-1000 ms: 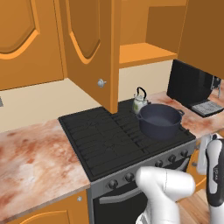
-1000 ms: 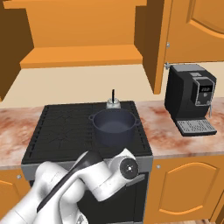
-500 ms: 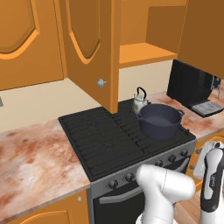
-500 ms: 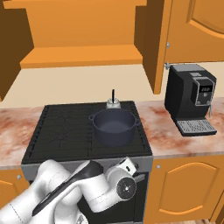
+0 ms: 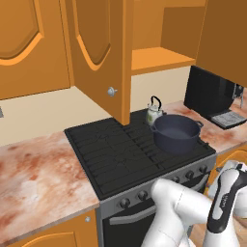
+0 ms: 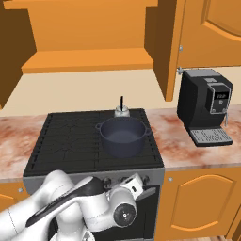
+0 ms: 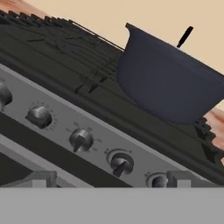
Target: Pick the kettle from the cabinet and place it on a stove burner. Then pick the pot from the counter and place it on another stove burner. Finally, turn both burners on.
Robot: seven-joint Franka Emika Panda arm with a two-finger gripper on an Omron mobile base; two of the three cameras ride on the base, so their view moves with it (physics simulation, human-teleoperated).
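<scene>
The small whitish kettle [image 5: 154, 110] [image 6: 122, 110] stands upright on a rear burner of the black cooktop [image 5: 115, 149] [image 6: 70, 141]. In the hand view only its black handle [image 7: 184, 36] shows. Just in front of it, the dark navy pot [image 5: 176, 132] [image 6: 123, 136] [image 7: 169, 84] rests on the front grate. My gripper [image 7: 111, 179] is open and holds nothing. Its tips are spread wide, low in front of the range's row of round knobs [image 7: 81, 140], close to one knob [image 7: 121, 163]. The orange cabinet [image 5: 157, 58] [image 6: 89, 61] is open, and its shelf is bare.
The open cabinet door [image 5: 102, 50] [image 6: 165, 44] hangs out over the cooktop. A black coffee machine [image 5: 212, 94] [image 6: 207, 104] sits on the marbled counter [image 5: 34, 173] [image 6: 188, 146] right of the range. My white arm [image 6: 80, 209] fills the space before the oven front.
My arm has sunk lower in front of the range, bringing the hand down toward the knob row. The kettle and pot have stayed where they were.
</scene>
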